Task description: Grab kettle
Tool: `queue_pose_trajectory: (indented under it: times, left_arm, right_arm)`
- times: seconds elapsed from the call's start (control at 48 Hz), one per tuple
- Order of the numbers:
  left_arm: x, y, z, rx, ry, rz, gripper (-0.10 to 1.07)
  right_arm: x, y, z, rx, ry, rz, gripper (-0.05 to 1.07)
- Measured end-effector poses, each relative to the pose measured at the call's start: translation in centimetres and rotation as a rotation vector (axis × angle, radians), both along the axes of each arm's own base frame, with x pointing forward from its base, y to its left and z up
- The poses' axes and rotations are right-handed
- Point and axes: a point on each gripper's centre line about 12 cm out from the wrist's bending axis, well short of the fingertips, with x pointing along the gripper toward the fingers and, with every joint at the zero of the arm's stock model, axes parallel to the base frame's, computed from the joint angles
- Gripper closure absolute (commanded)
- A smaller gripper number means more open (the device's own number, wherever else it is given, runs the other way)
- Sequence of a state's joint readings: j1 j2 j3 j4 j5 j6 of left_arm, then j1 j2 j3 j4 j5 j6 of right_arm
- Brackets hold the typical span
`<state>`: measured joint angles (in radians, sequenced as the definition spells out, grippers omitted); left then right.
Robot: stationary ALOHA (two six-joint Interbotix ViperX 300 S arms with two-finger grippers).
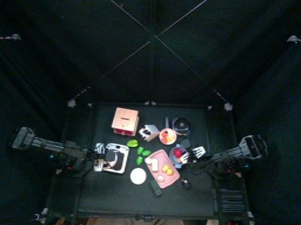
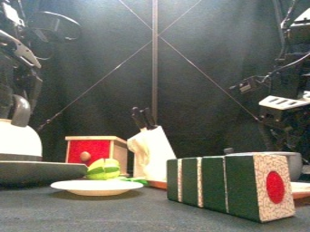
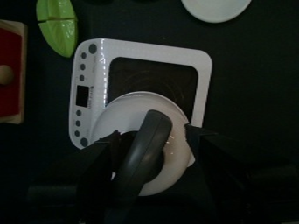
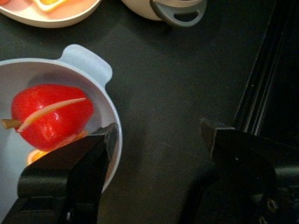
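Observation:
The kettle point(image 3: 149, 131) is small, round and pale, with a grey handle arching over its top. It stands on a white-framed black hob plate point(image 3: 187, 66) at the table's left. My left gripper point(image 3: 152, 147) hangs right over it, open, one jaw on each side of the handle and nothing gripped. From above, the kettle point(image 1: 114, 159) lies under that left gripper point(image 1: 108, 158). At table height the kettle point(image 2: 14, 138) shows at the far left. My right gripper point(image 4: 162, 162) is open and empty beside a light blue bowl point(image 4: 96, 68) holding a red tomato point(image 4: 47, 114).
A pink tray point(image 1: 165, 180), a white plate point(image 1: 139, 176), green pieces point(image 1: 139, 155), a pink box point(image 1: 123, 117) and a black pot point(image 1: 180, 123) crowd the table's middle. Up front stand a green-and-red block point(image 2: 230, 186), and at the back a knife block point(image 2: 151, 149) and a red box point(image 2: 94, 149).

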<state>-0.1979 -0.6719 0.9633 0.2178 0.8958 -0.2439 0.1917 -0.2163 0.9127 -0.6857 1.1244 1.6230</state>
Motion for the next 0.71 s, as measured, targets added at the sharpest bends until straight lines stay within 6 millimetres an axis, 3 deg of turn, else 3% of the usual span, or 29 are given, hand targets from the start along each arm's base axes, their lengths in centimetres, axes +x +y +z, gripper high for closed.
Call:
queue_pose_trajectory:
  times: [0.271, 0.708]
  left_arm:
    - [-0.6, 0.8, -0.3, 0.073, 0.052, -0.001, 0.11]
    - [-0.5, 1.1, -0.1, 0.091, 0.048, 0.002, 0.43]
  right_arm:
    - [-0.1, 0.0, 0.0, 0.0, 0.003, -0.002, -0.02]
    - [0.0, 0.0, 0.0, 0.0, 0.001, -0.002, -0.02]
